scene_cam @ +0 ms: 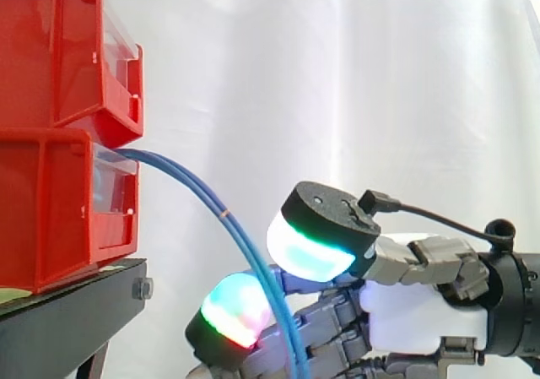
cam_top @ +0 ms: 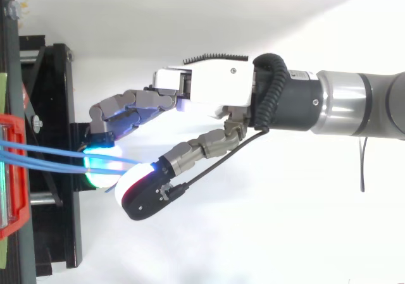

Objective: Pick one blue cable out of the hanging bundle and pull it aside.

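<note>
Two or three thin blue cables leave the lower red bin and arc down to the right. In the top view the blue cables run rightward from the bin. My hand comes in from the right, low in the side view. The cables pass through the gap between a finger pad glowing cyan and red below and the thumb pad glowing white and green above. In the top view my hand has relaxed, spread fingers, and the pads stand apart, so nothing is pinched.
Two red bins are stacked at the left, the upper bin on the lower one, on a black stand. A white curtain hangs behind. The stand's frame lies just left of my fingertips.
</note>
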You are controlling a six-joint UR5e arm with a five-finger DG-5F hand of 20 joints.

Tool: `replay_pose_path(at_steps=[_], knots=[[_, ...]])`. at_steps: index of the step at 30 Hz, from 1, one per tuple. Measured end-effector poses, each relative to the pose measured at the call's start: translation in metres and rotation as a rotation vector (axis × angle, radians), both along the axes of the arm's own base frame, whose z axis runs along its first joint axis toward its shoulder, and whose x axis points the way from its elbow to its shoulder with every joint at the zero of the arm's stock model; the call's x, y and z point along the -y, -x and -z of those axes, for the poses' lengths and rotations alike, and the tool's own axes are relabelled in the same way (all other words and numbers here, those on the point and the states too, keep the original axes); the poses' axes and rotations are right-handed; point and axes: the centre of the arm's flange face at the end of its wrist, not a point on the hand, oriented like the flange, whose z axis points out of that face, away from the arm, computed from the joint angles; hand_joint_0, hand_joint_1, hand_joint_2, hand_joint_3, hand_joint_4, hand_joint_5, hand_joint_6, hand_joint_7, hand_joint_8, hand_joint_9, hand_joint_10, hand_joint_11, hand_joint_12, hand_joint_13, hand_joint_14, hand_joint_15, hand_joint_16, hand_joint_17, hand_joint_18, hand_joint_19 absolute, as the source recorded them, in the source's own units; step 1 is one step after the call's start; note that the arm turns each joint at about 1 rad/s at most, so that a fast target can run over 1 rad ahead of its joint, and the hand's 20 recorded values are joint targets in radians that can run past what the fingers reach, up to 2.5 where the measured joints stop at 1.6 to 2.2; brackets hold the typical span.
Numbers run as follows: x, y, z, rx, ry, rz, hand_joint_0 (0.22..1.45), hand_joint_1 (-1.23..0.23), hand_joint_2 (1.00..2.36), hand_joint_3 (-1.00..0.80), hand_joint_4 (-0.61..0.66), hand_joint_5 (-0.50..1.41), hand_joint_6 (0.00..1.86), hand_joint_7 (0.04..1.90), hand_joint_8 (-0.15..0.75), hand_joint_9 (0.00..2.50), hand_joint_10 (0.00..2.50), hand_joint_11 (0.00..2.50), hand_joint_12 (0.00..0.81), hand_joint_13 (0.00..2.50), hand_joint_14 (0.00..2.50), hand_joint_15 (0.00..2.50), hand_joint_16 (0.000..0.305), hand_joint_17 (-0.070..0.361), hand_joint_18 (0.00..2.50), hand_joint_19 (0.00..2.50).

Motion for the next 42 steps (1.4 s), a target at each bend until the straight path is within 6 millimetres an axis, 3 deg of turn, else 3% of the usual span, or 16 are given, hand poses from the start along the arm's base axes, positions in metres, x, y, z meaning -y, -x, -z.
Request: replay_pose_path(at_steps=[6, 9, 12, 15, 19, 20, 26, 30, 36, 38, 42], knots=[[0.000, 0.002, -0.012, 0.000, 0.008, 0.002, 0.59, -0.76, 1.01, -0.38, 0.12, -0.09, 0.68, 1.12, 0.281, 0.68, 0.00, 0.05, 0.357, 0.48, 0.01, 0.22, 0.046, 0.103, 0.43, 0.43], [0.001, 0.003, -0.019, 0.002, 0.010, 0.003, 0.62, -0.84, 1.01, -0.34, 0.10, -0.15, 0.83, 0.92, 0.285, 0.67, 0.00, 0.12, 0.360, 0.47, 0.01, 0.23, 0.046, 0.104, 0.45, 0.43], [0.000, 0.005, -0.029, 0.004, 0.013, 0.004, 0.69, -0.93, 1.01, -0.38, 0.04, -0.18, 0.88, 0.90, 0.282, 0.65, 0.01, 0.16, 0.362, 0.47, 0.01, 0.22, 0.046, 0.104, 0.48, 0.39], [0.000, 0.008, -0.040, -0.006, 0.015, 0.004, 0.73, -0.94, 1.00, -0.50, 0.08, -0.18, 0.90, 0.84, 0.277, 0.66, 0.01, 0.17, 0.358, 0.48, 0.01, 0.22, 0.046, 0.104, 0.51, 0.39], [0.000, 0.011, -0.048, -0.024, 0.014, 0.005, 0.58, -0.86, 1.00, -0.50, 0.11, -0.18, 0.89, 0.85, 0.294, 0.71, 0.01, 0.20, 0.362, 0.51, 0.01, 0.25, 0.047, 0.105, 0.52, 0.44], [0.001, 0.011, -0.049, -0.029, 0.014, 0.006, 0.51, -0.78, 1.00, -0.50, 0.12, -0.16, 0.88, 0.86, 0.314, 0.73, 0.01, 0.18, 0.377, 0.52, 0.01, 0.27, 0.050, 0.112, 0.53, 0.45], [0.002, 0.012, -0.052, -0.052, 0.015, 0.008, 0.48, -0.57, 1.00, -0.50, 0.12, -0.14, 0.85, 0.91, 0.341, 0.81, 0.01, 0.20, 0.398, 0.56, 0.01, 0.30, 0.054, 0.121, 0.54, 0.49], [0.003, 0.011, -0.055, -0.052, 0.013, 0.009, 0.50, -0.57, 1.00, -0.50, 0.12, -0.13, 0.85, 0.93, 0.337, 0.81, 0.01, 0.19, 0.396, 0.56, 0.01, 0.31, 0.053, 0.118, 0.53, 0.50], [0.008, 0.009, -0.060, -0.050, 0.005, 0.023, 0.60, -0.72, 1.01, -0.31, 0.09, -0.12, 0.86, 1.00, 0.323, 0.83, 0.01, 0.23, 0.370, 0.58, 0.01, 0.31, 0.047, 0.106, 0.55, 0.50], [0.009, 0.009, -0.061, -0.052, 0.003, 0.031, 0.64, -0.83, 1.02, -0.25, 0.07, -0.13, 0.87, 1.01, 0.319, 0.82, 0.01, 0.23, 0.369, 0.59, 0.01, 0.30, 0.046, 0.104, 0.57, 0.49], [0.012, 0.009, -0.062, -0.059, -0.002, 0.040, 0.72, -0.95, 1.02, -0.25, -0.03, -0.14, 0.89, 1.14, 0.303, 0.81, 0.01, 0.24, 0.363, 0.60, 0.01, 0.29, 0.046, 0.103, 0.60, 0.46]])
